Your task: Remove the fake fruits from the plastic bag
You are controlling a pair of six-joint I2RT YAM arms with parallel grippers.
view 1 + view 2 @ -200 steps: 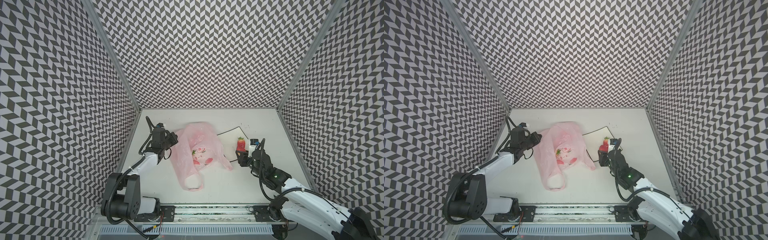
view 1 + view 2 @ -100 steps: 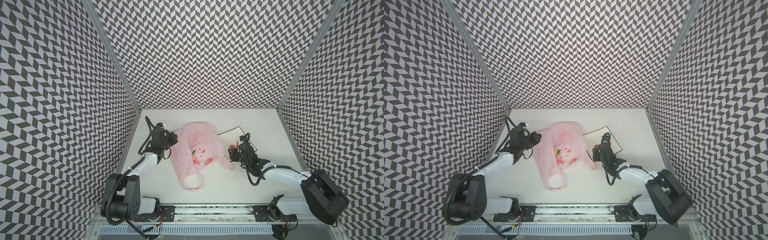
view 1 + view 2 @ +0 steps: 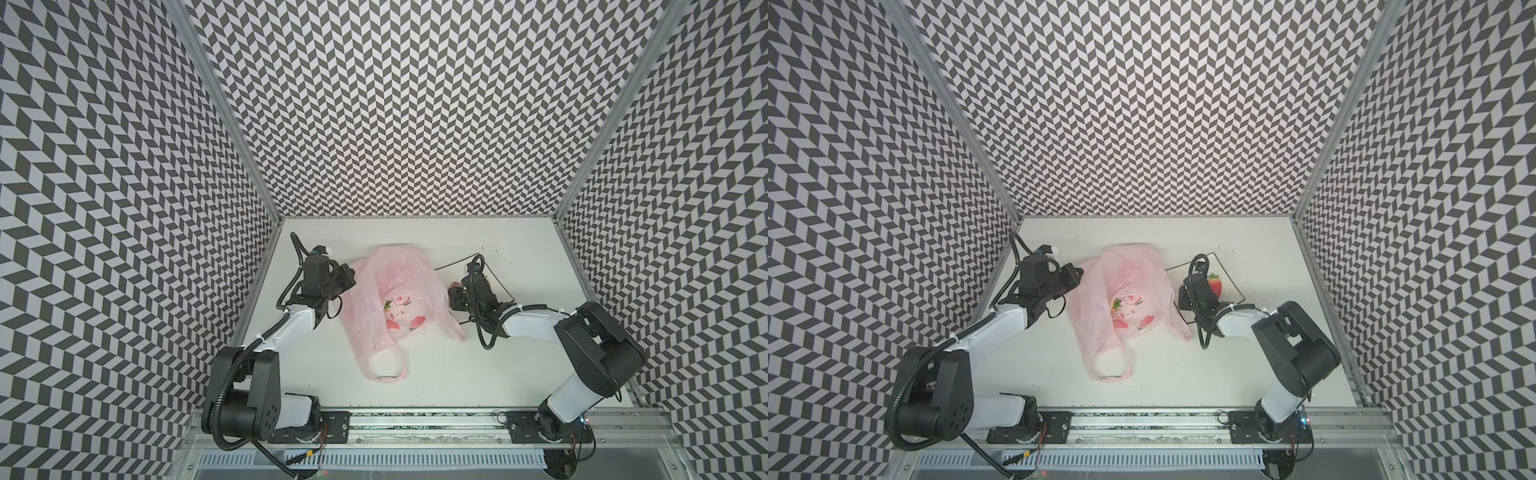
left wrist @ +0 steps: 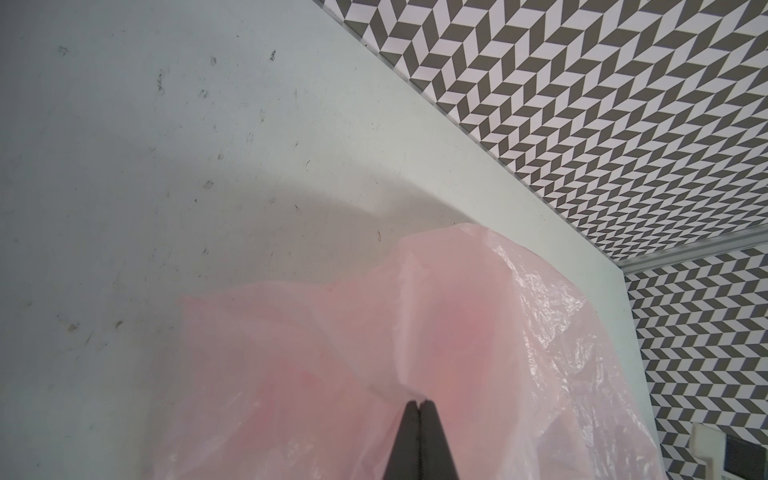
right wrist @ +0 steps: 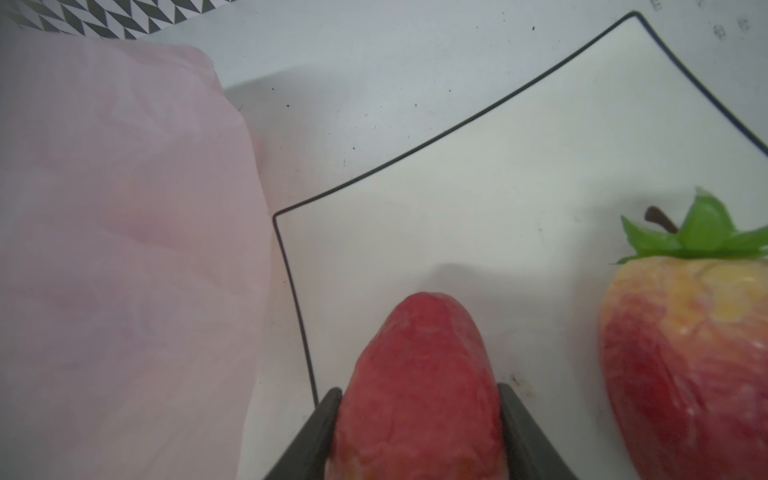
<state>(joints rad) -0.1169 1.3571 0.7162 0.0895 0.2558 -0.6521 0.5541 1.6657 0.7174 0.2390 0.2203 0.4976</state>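
Note:
The pale-pink plastic bag (image 3: 374,291) (image 3: 1100,291) lies crumpled at mid-table. My left gripper (image 3: 351,276) (image 4: 419,403) is shut on a fold of the plastic bag (image 4: 457,332) at its left side. A fake fruit with a green cap (image 3: 1115,305) shows through the film inside. My right gripper (image 3: 1183,297) (image 5: 419,399) is shut on a red strawberry (image 5: 419,365), held low over the left edge of the white plate (image 5: 498,187). Another strawberry (image 5: 685,353) (image 3: 1214,284) with a green cap lies on the plate beside it.
The square black-rimmed plate (image 3: 1227,270) sits right of the bag, touching its edge. The bag's loop handle (image 3: 384,365) stretches toward the front rail. Patterned walls close the table on three sides, and the left arm works close to the left wall.
The right arm folded down and swung left, bringing the held strawberry from above the plate to low over its left edge. The left gripper and the bag have stayed put.

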